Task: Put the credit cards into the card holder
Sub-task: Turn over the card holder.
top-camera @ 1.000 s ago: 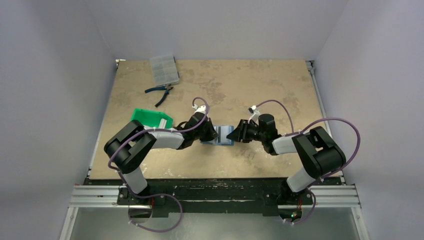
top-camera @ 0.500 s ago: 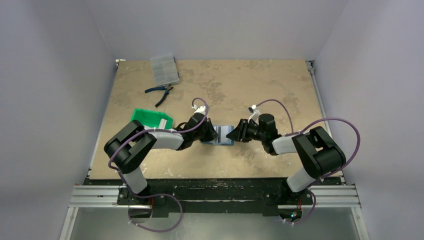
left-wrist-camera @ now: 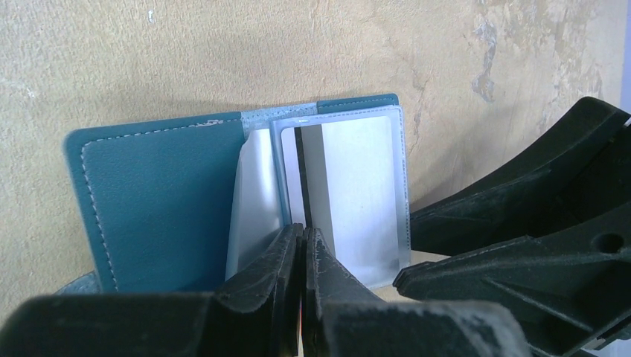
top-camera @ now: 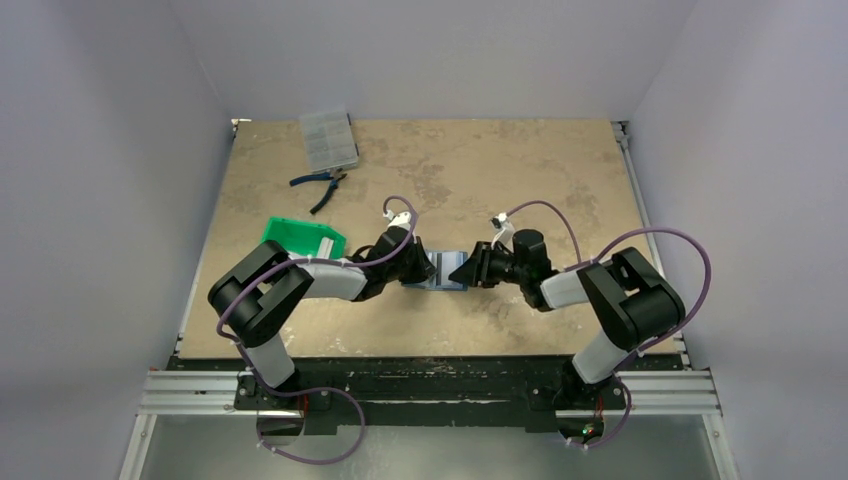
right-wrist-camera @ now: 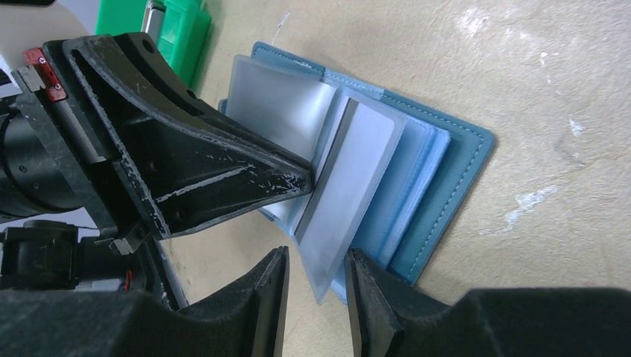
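left gripper: the fingers are pressing together, pinching the near edge of one clear inner pocket leaf of the card holder and holding that leaf lifted off the others

right gripper: the fingers are sitting apart with the near corner of the credit card poking in between them. Honestly can't tell if they're actually squeezing it or just straddling it.

credit card: it's leaning at a slant. The far end is going in among the pocket leaves and the near end is sticking out toward the right gripper. The left wrist cam is showing a pale face with a dark stripe just past the left fingertips.

card holder: it's lying open on the table with the teal cover flat, around mid-table, right between the two grippers, which are facing each other across it

green tray: sitting beside the left arm, off to the left of the card holder

compartment box: sitting at the far left end of the table

pliers: lying just in front of the compartment box
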Action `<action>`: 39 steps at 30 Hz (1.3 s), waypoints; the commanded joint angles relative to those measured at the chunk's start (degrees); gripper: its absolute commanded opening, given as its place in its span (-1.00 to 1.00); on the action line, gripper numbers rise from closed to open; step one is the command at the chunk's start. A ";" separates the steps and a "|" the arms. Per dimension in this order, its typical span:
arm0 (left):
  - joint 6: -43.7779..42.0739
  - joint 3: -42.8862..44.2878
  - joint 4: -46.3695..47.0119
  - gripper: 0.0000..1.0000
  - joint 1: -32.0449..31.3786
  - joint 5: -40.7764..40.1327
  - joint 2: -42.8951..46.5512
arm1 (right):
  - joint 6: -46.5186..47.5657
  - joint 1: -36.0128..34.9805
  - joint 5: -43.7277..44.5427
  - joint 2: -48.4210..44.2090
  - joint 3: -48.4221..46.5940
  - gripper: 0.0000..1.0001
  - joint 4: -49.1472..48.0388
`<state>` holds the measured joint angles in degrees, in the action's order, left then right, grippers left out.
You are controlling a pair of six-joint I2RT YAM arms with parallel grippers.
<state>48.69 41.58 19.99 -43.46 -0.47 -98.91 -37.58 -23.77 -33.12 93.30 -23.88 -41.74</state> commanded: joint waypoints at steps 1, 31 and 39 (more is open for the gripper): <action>-0.73 -0.90 -1.14 -1.00 0.40 -0.35 -0.24 | -0.07 -0.99 -1.19 -2.14 -1.57 -0.19 -2.36; -12.61 12.40 -50.72 0.38 15.33 -6.78 44.14 | 2.37 -10.32 3.20 -2.61 -13.03 0.09 3.66; -21.86 20.08 -62.67 0.50 25.77 -18.32 35.60 | 3.45 -9.76 5.12 -3.57 -9.70 0.09 3.81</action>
<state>33.39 60.31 -33.69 -22.90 -12.62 -59.31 -34.87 -34.00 -29.15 89.25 -35.86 -35.70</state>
